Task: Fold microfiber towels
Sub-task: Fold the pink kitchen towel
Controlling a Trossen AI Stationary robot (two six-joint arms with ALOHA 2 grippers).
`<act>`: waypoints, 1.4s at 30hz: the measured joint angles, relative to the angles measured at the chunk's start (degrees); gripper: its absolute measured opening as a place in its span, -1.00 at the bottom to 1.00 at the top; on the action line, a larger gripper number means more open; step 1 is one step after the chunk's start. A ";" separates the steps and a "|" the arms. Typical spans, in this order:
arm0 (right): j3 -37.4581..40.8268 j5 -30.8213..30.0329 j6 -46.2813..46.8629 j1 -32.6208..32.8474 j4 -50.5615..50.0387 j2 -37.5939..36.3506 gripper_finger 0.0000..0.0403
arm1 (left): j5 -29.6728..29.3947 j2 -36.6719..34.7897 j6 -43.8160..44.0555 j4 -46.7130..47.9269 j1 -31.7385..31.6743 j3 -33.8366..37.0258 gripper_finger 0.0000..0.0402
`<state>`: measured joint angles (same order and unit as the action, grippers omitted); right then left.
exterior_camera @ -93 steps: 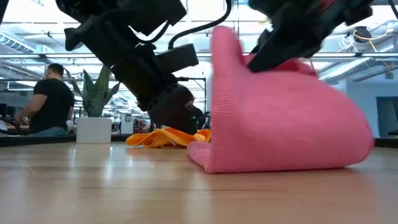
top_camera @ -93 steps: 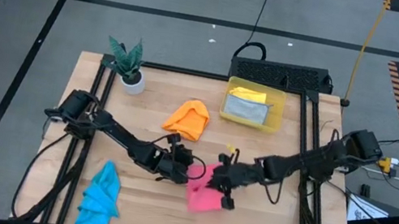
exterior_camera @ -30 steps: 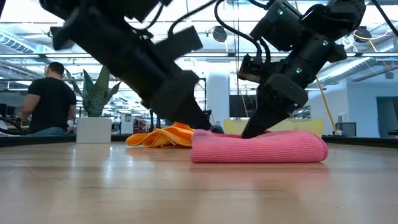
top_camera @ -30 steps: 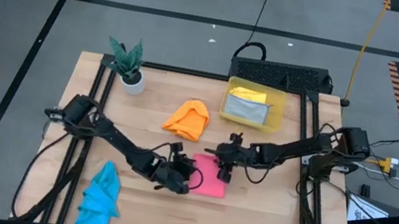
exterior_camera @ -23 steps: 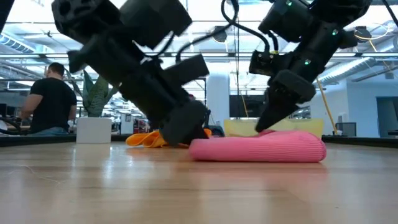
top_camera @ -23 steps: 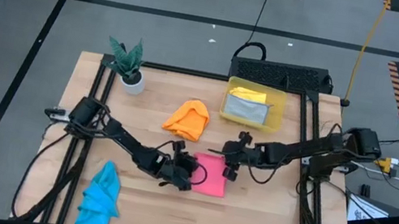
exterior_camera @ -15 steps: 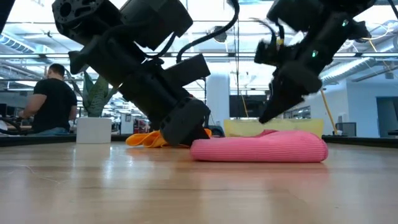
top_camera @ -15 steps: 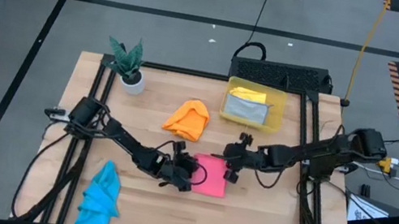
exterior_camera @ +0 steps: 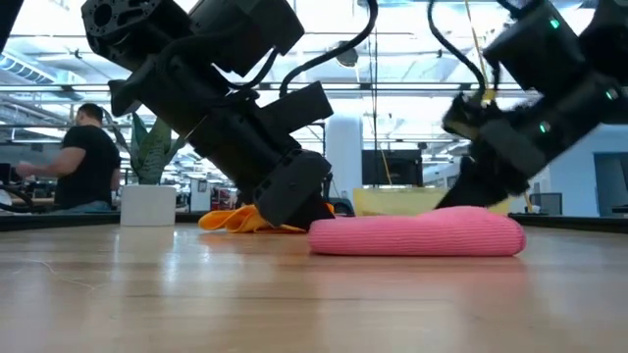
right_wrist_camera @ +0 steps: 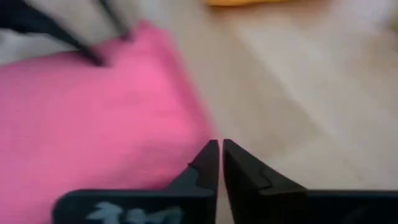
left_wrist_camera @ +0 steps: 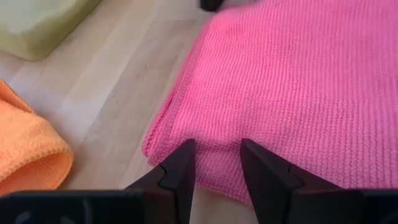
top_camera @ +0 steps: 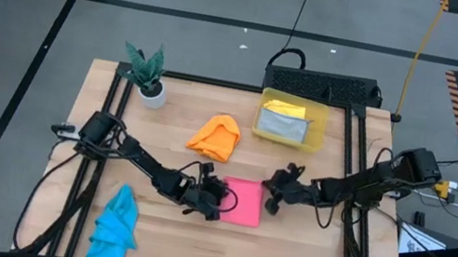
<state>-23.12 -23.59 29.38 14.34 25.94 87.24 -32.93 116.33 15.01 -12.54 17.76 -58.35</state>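
The left pincer (top_camera: 214, 203) rests part-open at the folded pink towel (top_camera: 243, 201) mid-surface, seemingly gripping nothing. The right pincer (top_camera: 270, 203), shut and empty, sits beside it. Orange towel (top_camera: 216, 136) and blue towel (top_camera: 114, 227) lie unfolded; two sit in the bin (top_camera: 260, 125).

No text, label, brand, number or sign can be read anywhere in these views.

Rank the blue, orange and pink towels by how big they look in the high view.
1. Blue towel, crumpled, largest patch.
2. Orange towel, bunched.
3. Pink towel, folded flat.
Orange and pink look close; the left arm covers one pink edge, so their order is unsure.
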 joint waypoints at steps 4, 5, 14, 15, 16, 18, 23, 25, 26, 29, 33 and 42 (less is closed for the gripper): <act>3.52 -4.76 4.14 -0.12 0.43 -0.01 -0.97 | 0.07 0.00 0.02 -0.10 0.00 0.00 -0.35; 3.79 -4.96 4.27 -0.12 0.58 0.00 -0.96 | 0.05 0.00 -0.11 -0.21 0.00 0.00 -0.35; 1.95 -9.48 -1.69 5.68 3.56 -4.60 -0.99 | -1.50 -5.78 -2.60 -0.45 1.02 0.00 -0.35; 1.79 -9.41 -2.33 6.52 3.99 -4.99 -1.00 | -1.45 -6.10 -2.74 -1.22 1.12 0.00 -0.35; 1.49 -9.07 -2.81 7.25 4.95 -5.06 -1.00 | -0.89 -6.51 -2.86 -1.51 1.11 -0.05 -0.35; 1.08 -5.58 -3.12 7.98 8.42 -4.39 -1.00 | 1.80 -6.87 -4.16 -2.14 0.74 0.02 -0.35; 1.11 1.07 -3.12 7.13 12.42 -0.30 -1.00 | 5.30 -4.49 -4.98 -3.49 -1.87 -0.07 -0.35; 1.16 0.85 -2.22 6.03 13.08 1.84 -1.00 | 5.29 -3.69 -4.07 -2.55 -2.79 0.09 -0.35; 1.10 0.17 -1.49 5.43 13.03 2.74 -1.00 | 5.29 -3.28 -3.79 -2.95 -3.22 0.05 -0.35; 1.15 -4.10 0.34 4.10 12.86 4.85 -1.00 | 5.10 -2.30 -2.69 -1.27 -4.15 -0.03 -0.35; 1.14 -5.14 2.89 2.79 9.68 5.64 -1.00 | 4.95 -1.61 -1.15 0.50 -4.81 0.00 -0.35; 1.12 -5.03 2.74 3.28 6.95 5.67 -1.00 | 4.57 -1.38 -1.60 2.31 -4.56 0.00 -0.35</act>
<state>-22.00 -28.62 32.12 17.61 32.88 92.90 -28.36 114.95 13.41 -10.24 13.20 -58.35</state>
